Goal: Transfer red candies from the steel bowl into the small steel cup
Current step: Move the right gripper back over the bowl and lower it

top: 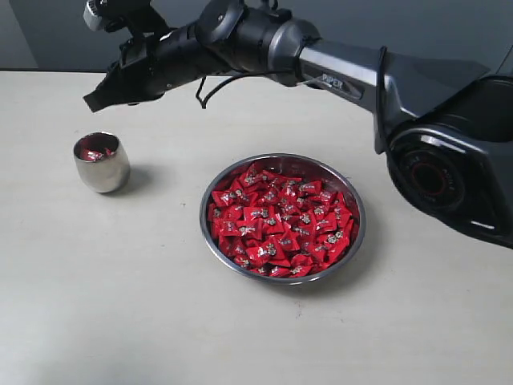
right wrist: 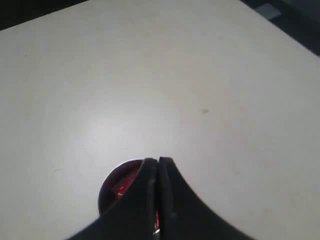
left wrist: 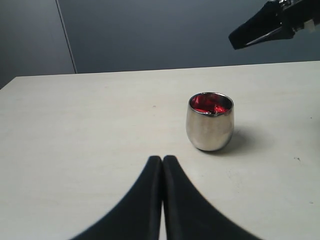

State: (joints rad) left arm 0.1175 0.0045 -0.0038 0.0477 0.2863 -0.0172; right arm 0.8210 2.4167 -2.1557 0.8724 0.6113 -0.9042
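Over the small steel cup (top: 102,163) at left, hovering with right gripper (top: 92,102) pinched fully together, gripping and touching nothing; showing red candies (top: 280,220) inside that cup and heaped in the steel bowl (top: 282,157), centre-right.

Cup half-masked, fingers cropped, wrapper marks unreadable.
In the right wrist view the right gripper (right wrist: 158,161) covers much of the small steel cup (right wrist: 104,184), and the picture's edge cuts off the rest. The left wrist view crops the left gripper (left wrist: 162,158) at its base. In the exterior view the red candies (top: 280,220) hide the steel bowl's (top: 321,166) floor; their silvery marks are too small to read.
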